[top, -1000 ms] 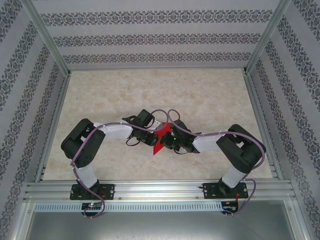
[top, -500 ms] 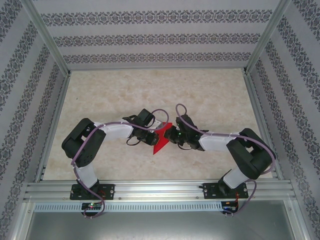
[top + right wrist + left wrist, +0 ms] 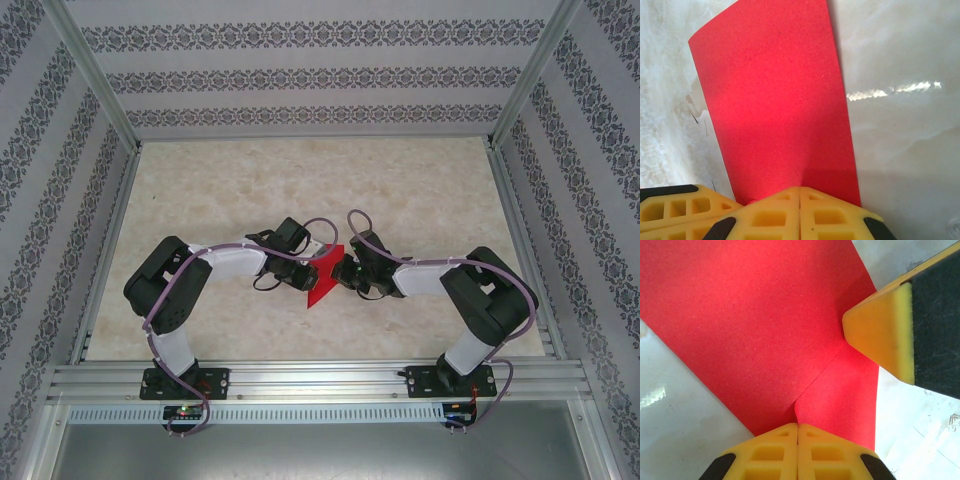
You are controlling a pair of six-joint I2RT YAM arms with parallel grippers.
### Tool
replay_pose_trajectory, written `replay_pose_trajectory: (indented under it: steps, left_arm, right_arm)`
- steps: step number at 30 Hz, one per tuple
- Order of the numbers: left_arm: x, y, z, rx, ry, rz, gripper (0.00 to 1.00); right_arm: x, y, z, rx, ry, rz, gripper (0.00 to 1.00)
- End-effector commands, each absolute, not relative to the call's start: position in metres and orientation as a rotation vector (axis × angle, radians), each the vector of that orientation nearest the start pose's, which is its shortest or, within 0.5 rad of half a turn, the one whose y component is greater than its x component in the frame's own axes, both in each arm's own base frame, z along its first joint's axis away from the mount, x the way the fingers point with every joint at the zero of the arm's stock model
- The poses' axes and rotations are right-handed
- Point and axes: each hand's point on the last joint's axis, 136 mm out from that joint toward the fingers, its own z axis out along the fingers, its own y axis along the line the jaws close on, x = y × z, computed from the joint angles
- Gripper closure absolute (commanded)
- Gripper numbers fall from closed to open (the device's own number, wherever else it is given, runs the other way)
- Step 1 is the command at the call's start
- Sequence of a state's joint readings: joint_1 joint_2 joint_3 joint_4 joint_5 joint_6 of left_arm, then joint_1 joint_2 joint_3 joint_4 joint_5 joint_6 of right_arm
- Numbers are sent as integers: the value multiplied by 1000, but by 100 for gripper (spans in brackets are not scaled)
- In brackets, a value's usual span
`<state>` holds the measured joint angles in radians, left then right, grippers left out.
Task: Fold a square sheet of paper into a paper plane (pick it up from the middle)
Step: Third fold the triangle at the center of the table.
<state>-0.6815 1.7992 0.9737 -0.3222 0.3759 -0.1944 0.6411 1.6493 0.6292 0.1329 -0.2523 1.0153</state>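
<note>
The square sheet of paper [image 3: 320, 288] is bright red and partly folded, with a point toward the near edge of the table. It is between both grippers at the table's middle. My left gripper [image 3: 308, 272] is shut on it from the left. In the left wrist view the left gripper [image 3: 798, 427] pinches the paper [image 3: 755, 325] where two folded flaps meet. My right gripper [image 3: 340, 272] presses on it from the right. In the right wrist view the right gripper [image 3: 800, 191] presses its shut fingertips on a long red panel [image 3: 775, 100].
The marbled table top [image 3: 320, 180] lies open behind the grippers, fenced by aluminium rails [image 3: 310, 380] and patterned walls. The right gripper's yellow fingertip [image 3: 880, 335] shows beside the paper in the left wrist view, and the left gripper's fingers [image 3: 675, 207] show at the lower left of the right wrist view.
The right gripper has moved a little farther from the near edge and from the left one, still on the paper. The left arm has stayed put.
</note>
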Motion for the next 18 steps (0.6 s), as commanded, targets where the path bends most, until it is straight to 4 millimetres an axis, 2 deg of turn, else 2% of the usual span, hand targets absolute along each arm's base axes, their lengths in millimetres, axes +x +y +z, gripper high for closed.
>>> replay_pose_trajectory:
  steps: [1,5,8,15,18]
  left_arm:
    - [254,-279,-1,811,2783,-656,93]
    - [254,-279,0,808,2786,-654,93]
    - [254,-279,0,809,2786,-656,93]
    - [254,-280,1,807,2785,-665,93]
    - [254,-280,1,806,2786,-664,94]
  right_arm:
    - [271,248,20,351,2684,885,91]
    - [283,242,48,352,2595,942,89]
    - [287,240,50,348,2585,974,88]
    - [283,249,27,371,2627,1007,89]
    - [280,245,10,389,2669,953,90]
